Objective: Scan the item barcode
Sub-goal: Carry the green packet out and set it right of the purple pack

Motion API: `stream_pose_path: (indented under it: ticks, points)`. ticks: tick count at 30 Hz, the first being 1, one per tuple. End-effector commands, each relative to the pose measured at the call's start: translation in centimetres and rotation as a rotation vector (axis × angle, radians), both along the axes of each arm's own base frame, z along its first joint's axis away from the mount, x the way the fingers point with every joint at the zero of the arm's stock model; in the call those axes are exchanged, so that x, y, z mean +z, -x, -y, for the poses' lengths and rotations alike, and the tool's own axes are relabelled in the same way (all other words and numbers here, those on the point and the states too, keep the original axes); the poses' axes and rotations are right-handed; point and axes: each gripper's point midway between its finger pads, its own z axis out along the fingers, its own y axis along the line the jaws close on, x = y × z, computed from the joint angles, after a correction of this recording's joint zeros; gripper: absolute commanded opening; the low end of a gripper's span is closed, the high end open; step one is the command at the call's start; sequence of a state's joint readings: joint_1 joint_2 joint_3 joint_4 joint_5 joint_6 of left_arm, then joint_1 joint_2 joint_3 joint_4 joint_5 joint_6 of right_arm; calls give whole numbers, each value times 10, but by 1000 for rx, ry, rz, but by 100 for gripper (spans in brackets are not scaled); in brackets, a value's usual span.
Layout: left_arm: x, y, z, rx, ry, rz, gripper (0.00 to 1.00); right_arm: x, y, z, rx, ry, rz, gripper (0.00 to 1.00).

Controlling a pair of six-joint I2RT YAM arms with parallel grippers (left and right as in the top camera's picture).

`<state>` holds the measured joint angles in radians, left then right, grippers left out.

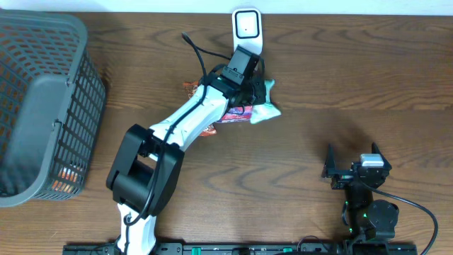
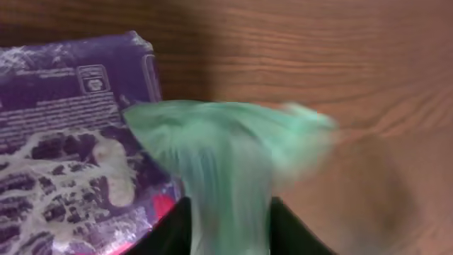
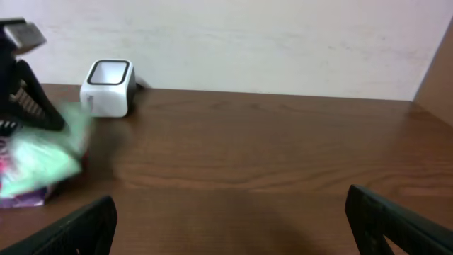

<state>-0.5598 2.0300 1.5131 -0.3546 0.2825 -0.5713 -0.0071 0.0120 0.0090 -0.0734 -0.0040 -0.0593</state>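
The left gripper [image 1: 256,92] is reached out over the wooden table [image 1: 354,71], just short of the white barcode scanner [image 1: 247,27]. A green packet [image 2: 226,149] is seen between its dark fingers [image 2: 170,237], blurred. Whether it is pinched or lying loose cannot be told. Just left of the fingers a purple printed packet [image 2: 64,156] is laid flat on the wood, with the green one partly over it. Well off to this gripper's left a grey mesh basket [image 1: 42,106] is set. The right gripper [image 3: 233,227] is held well up and well apart from the packets, its fingers spread wide with nothing between them.
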Motion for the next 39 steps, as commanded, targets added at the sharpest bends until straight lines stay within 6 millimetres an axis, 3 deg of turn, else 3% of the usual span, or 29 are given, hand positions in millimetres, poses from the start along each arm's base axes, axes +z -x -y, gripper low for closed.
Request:
stream_pose_path:
  ticks: [1, 4, 7, 12, 16, 20, 22, 26, 30, 35, 39]
  points:
    - [1, -5, -5, 23, 0, 7, 48, -1, 0, -2, 9, 5, 0, 99]
    - [17, -11, -3, 22, 34, 28, 57, -1, 0, -2, 9, 5, 0, 99]
    - [51, -20, -8, 32, 80, 83, 60, -1, 0, -2, 9, 5, 0, 99]
    - [138, -35, -50, 93, 145, 253, 60, -1, 0, -2, 9, 5, 0, 99]
    - [210, -35, -116, 177, 152, 401, 60, -1, 0, -2, 9, 5, 0, 99]
    - [268, -19, -213, 340, 105, 519, 60, -1, 0, -2, 9, 5, 0, 99]
    - [284, -4, -267, 455, 71, 539, 61, -1, 0, -2, 9, 5, 0, 99]
    - [285, 40, -372, 728, -14, 481, 61, -1, 0, -2, 9, 5, 0, 99]
    - [254, 99, -466, 1046, -139, 316, 60, -1, 0, -2, 9, 5, 0, 99]
    - [207, 158, -537, 1397, -208, 93, 61, -1, 0, -2, 9, 5, 0, 99]
    - [161, 174, -557, 1562, -160, -78, 61, -1, 0, -2, 9, 5, 0, 99]
